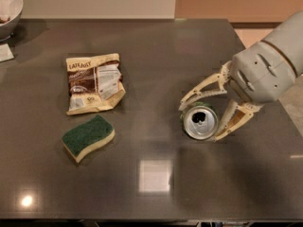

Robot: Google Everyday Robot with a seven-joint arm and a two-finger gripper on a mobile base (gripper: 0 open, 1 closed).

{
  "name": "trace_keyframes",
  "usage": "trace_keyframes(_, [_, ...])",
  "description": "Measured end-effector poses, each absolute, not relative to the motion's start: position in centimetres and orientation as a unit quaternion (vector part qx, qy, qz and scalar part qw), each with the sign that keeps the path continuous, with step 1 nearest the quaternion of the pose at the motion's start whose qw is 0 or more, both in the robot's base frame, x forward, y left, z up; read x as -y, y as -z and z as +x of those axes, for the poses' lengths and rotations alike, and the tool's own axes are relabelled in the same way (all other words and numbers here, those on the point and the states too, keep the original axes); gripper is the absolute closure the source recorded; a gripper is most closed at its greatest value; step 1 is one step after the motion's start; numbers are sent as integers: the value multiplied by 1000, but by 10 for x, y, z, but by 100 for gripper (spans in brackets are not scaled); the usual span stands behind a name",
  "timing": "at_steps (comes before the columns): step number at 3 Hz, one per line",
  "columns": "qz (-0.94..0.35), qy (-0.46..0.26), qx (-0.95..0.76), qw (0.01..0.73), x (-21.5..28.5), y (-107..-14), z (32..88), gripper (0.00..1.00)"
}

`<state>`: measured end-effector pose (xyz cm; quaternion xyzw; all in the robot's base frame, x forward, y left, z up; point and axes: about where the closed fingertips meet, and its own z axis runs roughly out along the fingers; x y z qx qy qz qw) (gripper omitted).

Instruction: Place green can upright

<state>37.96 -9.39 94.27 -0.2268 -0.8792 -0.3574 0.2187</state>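
The green can (pixel 200 122) is held above the dark table (pixel 156 60) at the right middle. Its silver pull-tab lid faces up and a sliver of green body shows at its upper edge. My gripper (pixel 200 123) reaches in from the right, and its two pale fingers (pixel 203 90) are closed on the can from either side. The grey wrist (pixel 265 70) sits above and to the right of the can.
A brown-and-cream snack bag (pixel 93 82) lies at the left middle. A green-topped yellow sponge (pixel 88 137) lies below it. A white bowl (pixel 7 8) sits at the far left corner beside a white card (pixel 5 52). The table's right edge runs behind the wrist.
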Motion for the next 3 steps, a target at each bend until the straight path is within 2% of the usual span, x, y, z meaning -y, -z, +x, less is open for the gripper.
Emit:
trace_keyframes(2, [-246, 354, 874, 223, 90, -937, 386, 100])
trace_keyframes(3, [-280, 331, 865, 253, 88, -919, 386, 100])
